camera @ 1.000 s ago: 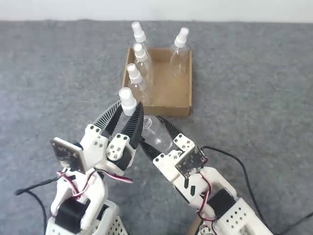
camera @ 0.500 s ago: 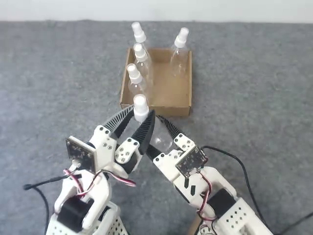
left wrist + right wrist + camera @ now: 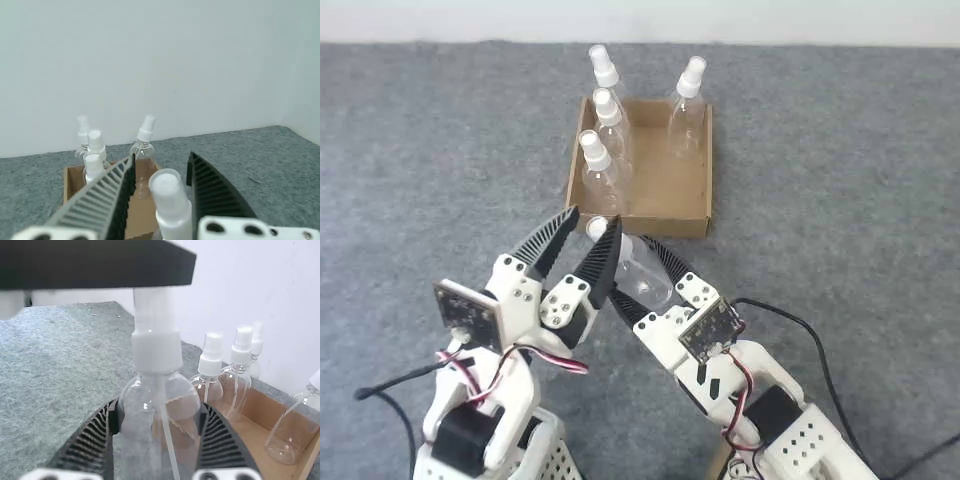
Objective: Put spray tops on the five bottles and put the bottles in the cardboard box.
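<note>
Left pincer (image 3: pixel 592 218) sits lower left of centre in the high view. It is partly open, one black finger on each side of the white spray top (image 3: pixel 597 228), with gaps showing on both sides in the left wrist view (image 3: pixel 161 159). The spray top (image 3: pixel 167 192) sits on the neck of the fifth bottle (image 3: pixel 642 275), its tube running down inside the clear body (image 3: pixel 150 405); cannot tell if it is fully seated. Right pincer (image 3: pixel 638 262), lower centre, is clamped on that bottle's body, fingers pressed to both sides (image 3: pixel 159 415). The bottle is tilted, top toward the cardboard box (image 3: pixel 660 200), just in front of the box's near wall and outside it. The box is at upper centre on the grey worktop (image 3: pixel 840 150). Four capped bottles are at the box: three in a line along its left side (image 3: pixel 603 70) (image 3: pixel 609 112) (image 3: pixel 594 155), and one at the upper right corner (image 3: pixel 688 95). Cannot tell if the farthest left one is inside the wall.
</note>
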Robot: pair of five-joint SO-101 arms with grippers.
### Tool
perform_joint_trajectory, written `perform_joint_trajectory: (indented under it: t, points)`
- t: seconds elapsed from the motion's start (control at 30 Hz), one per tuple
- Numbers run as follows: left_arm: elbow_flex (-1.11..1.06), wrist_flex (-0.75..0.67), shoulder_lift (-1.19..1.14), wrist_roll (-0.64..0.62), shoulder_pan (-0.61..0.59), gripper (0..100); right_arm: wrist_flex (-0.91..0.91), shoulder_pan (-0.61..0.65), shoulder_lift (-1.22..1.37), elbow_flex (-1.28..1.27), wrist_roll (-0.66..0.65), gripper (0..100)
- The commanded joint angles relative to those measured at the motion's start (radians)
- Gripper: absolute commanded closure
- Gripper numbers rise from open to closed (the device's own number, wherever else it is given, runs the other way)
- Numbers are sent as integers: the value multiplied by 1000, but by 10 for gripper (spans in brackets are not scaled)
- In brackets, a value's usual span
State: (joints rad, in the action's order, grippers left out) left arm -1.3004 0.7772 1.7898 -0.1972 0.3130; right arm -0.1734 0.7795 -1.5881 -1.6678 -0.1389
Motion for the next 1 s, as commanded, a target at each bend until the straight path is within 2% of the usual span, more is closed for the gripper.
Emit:
perform_joint_trajectory:
  t: [0.0, 0.1, 0.3, 0.43, 0.67, 0.97]
  points:
    - [61, -2, 6, 2, -2, 849, -22, 5, -24, -21, 9, 961]
    - [62, 0, 6, 2, 5, 861, -22, 5, -24, -21, 9, 961]
    - [54, 3, 6, 8, 8, 964, -22, 5, -24, -21, 9, 961]
    - [42, 5, 5, 8, 23, 969, -22, 5, -24, -21, 9, 961]
    - [-18, 5, 5, 135, 196, 970, -22, 5, -24, -21, 9, 961]
    - [13, 3, 6, 140, 195, 971, -24, 4, -22, -21, 9, 961]
